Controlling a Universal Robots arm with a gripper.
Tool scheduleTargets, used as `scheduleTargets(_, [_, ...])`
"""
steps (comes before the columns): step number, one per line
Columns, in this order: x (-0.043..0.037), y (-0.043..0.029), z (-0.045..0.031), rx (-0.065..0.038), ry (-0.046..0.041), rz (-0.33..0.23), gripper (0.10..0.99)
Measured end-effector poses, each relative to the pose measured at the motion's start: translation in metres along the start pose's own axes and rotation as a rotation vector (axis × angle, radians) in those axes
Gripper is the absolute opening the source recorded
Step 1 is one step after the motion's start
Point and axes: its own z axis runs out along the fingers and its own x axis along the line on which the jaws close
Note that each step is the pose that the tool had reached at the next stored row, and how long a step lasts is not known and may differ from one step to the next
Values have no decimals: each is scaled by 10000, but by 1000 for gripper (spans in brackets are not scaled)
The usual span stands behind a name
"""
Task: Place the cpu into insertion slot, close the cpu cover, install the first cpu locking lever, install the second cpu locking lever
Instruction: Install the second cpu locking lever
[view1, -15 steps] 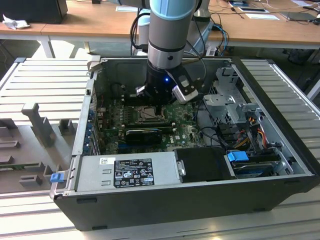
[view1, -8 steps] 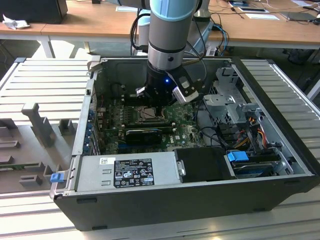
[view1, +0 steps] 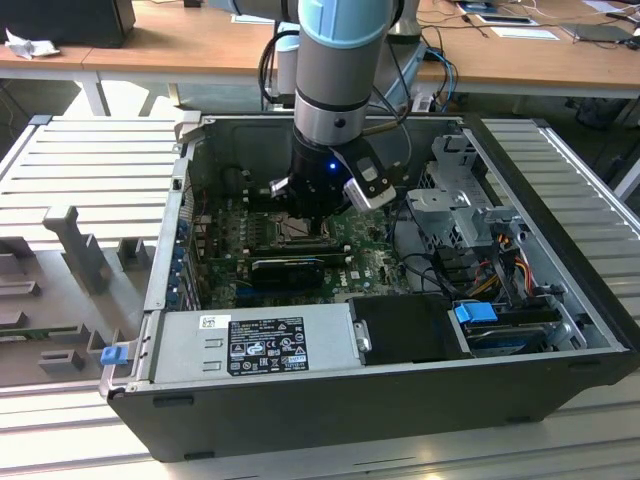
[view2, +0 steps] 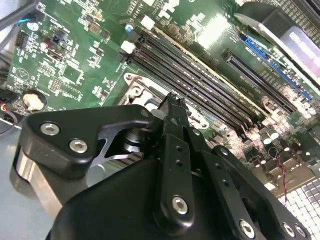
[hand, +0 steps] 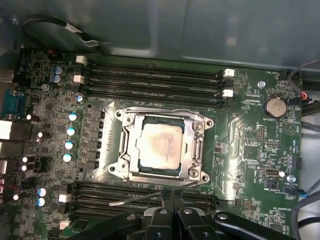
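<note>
Exterior view has our arm reaching down into the open computer case (view1: 560, 330), with the gripper (view1: 305, 205) hovering right over the green motherboard (view1: 365, 262). First wrist view shows the insertion slot (hand: 162, 146) just beyond the fingertips, the cpu cover (hand: 196, 150) lying flat on it and the cpu (hand: 161, 145) sitting inside, framed by the cover's cut-out. We see the gripper's fingers (view2: 172, 145) pressed together with nothing between them, a thin metal lever (hand: 150, 196) lying just past their tips.
</note>
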Motion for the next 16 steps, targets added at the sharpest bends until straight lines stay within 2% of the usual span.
scheduleTargets(3, [46,-4,3,-11,0,0,106])
scheduleTargets(6, [251,-2,29,-56,-4,-1,106])
scheduleTargets(8, [339,5,49,-96,-7,-1,106])
scheduleTargets(12, [355,-1,109,-143,-13,-2,106])
scheduleTargets(14, [361,-5,163,-174,-15,-5,106])
scheduleTargets(15, [374,-18,166,-452,-41,-8,106])
scheduleTargets(16, [382,-38,164,-621,-57,-9,106])
